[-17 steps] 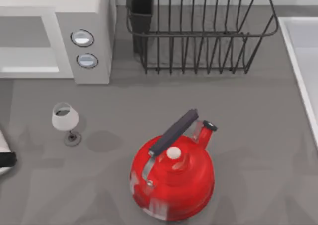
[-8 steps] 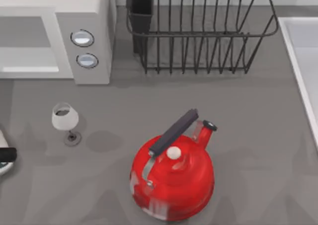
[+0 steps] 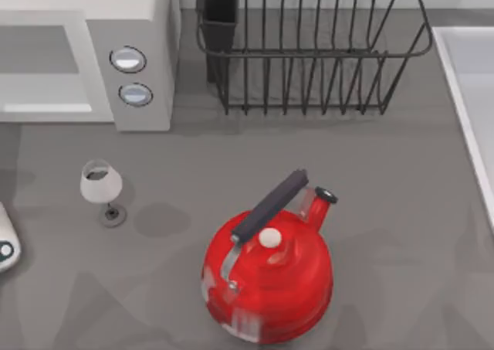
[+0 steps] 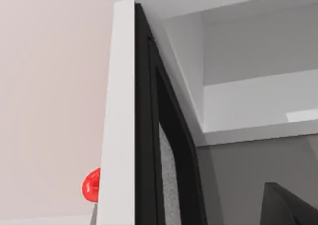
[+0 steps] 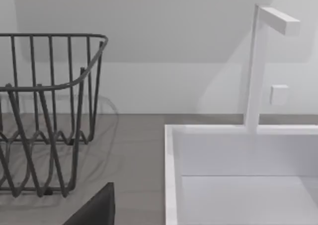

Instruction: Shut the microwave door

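Microwave door, a pale-rimmed black-faced flat panel, stands open beside the boxy grey-white microwave; hand states can't be told.

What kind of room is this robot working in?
Most likely a kitchen counter, rendered in simulation. A microwave with its door open stands beside a black wire dish rack, a red kettle sits on the grey worktop, and a white sink with a faucet lies at the right.

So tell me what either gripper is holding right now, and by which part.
Nothing visibly held. The left wrist view looks along the microwave door edge, with no finger on it; whether the grippers are open cannot be told.
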`<action>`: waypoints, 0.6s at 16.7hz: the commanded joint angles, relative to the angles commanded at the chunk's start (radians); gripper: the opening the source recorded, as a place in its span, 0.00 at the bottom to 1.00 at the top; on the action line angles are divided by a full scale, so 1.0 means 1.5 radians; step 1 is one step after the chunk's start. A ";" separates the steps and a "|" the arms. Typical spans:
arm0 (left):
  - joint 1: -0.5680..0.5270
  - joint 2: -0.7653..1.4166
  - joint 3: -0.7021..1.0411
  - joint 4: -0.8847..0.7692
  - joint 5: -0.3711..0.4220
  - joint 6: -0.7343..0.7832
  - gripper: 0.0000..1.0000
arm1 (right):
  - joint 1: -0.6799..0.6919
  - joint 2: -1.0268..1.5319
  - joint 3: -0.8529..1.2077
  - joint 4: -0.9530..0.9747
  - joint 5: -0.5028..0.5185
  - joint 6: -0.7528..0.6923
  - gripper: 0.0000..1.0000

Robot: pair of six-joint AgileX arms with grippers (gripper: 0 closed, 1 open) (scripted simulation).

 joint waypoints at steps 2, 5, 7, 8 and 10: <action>0.099 0.124 0.100 -0.068 0.057 0.074 0.00 | 0.000 0.000 0.000 0.000 0.000 0.000 1.00; 0.229 0.310 0.246 -0.172 0.140 0.172 0.00 | 0.000 0.000 0.000 0.000 0.000 0.000 1.00; 0.297 0.421 0.332 -0.235 0.190 0.224 0.00 | 0.000 0.000 0.000 0.000 0.000 0.000 1.00; 0.325 0.469 0.371 -0.265 0.213 0.246 0.00 | 0.000 0.000 0.000 0.000 0.000 0.000 1.00; 0.364 0.547 0.437 -0.315 0.251 0.281 0.00 | 0.000 0.000 0.000 0.000 0.000 0.000 1.00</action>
